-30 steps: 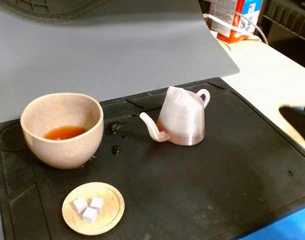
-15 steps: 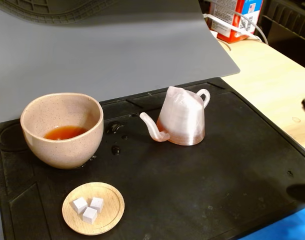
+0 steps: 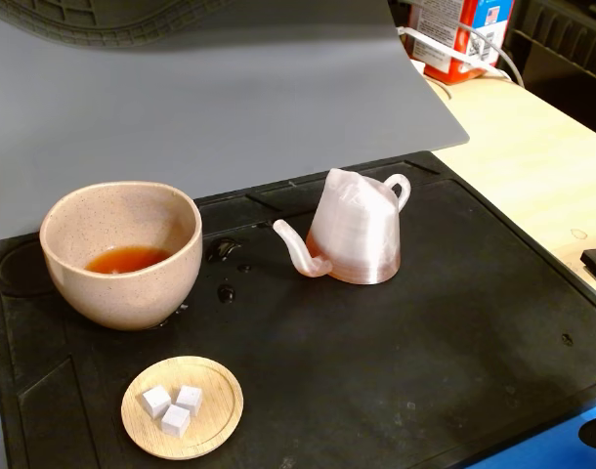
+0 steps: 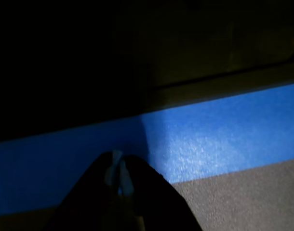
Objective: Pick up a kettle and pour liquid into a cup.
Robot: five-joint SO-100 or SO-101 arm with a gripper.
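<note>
In the fixed view the kettle (image 3: 359, 233) stands upright on the black mat (image 3: 425, 342), its spout pointing left toward the cup; a reddish tint shows in its base. The beige speckled cup (image 3: 122, 252) stands at the left of the mat and holds a little reddish-brown liquid (image 3: 127, 259). The arm does not show clearly in the fixed view. In the dim wrist view my gripper (image 4: 119, 175) enters from the bottom edge with its dark fingers together and nothing between them, over a strip of blue tape (image 4: 209, 139). Kettle and cup are out of the wrist view.
A small wooden dish (image 3: 183, 406) with three white cubes lies in front of the cup. Wet drops (image 3: 225, 291) sit on the mat between cup and kettle. A grey sheet (image 3: 230, 98) rises behind. A red and blue carton (image 3: 464, 34) stands on the wooden table at the back right.
</note>
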